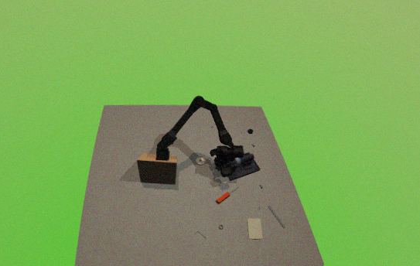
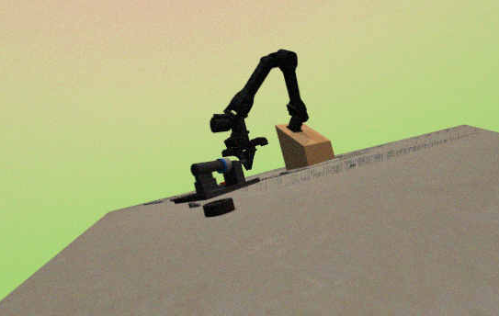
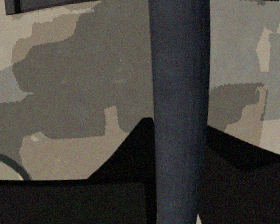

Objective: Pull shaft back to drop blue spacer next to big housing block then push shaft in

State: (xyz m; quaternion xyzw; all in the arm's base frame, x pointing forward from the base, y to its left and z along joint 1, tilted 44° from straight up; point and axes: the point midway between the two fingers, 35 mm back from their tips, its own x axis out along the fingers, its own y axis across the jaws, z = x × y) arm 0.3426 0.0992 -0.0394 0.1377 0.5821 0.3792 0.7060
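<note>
The dark housing block [image 1: 248,158] [image 2: 205,168] stands on a dark base plate [image 1: 254,169] [image 2: 252,182]. The blue spacer [image 1: 239,160] [image 2: 223,165] is still up at shaft height, right beside the housing. A pale spacer [image 2: 230,163] sits beside it on the side toward the arm, in front of a dark upright support [image 2: 236,174]. My gripper [image 2: 247,163] [image 3: 163,125] is shut on the dark blue-grey shaft [image 3: 181,75], on the arm's side of the support. The shaft's inner end and any gap at the housing are hidden.
A red-handled screwdriver [image 1: 223,197] lies near the plate. A silver ring [image 1: 200,161] lies between arm base and plate. A black disc [image 1: 250,131] [image 2: 219,208] lies beyond the plate. A cream card [image 1: 254,229], a grey rod [image 1: 276,216] and small parts lie farther off.
</note>
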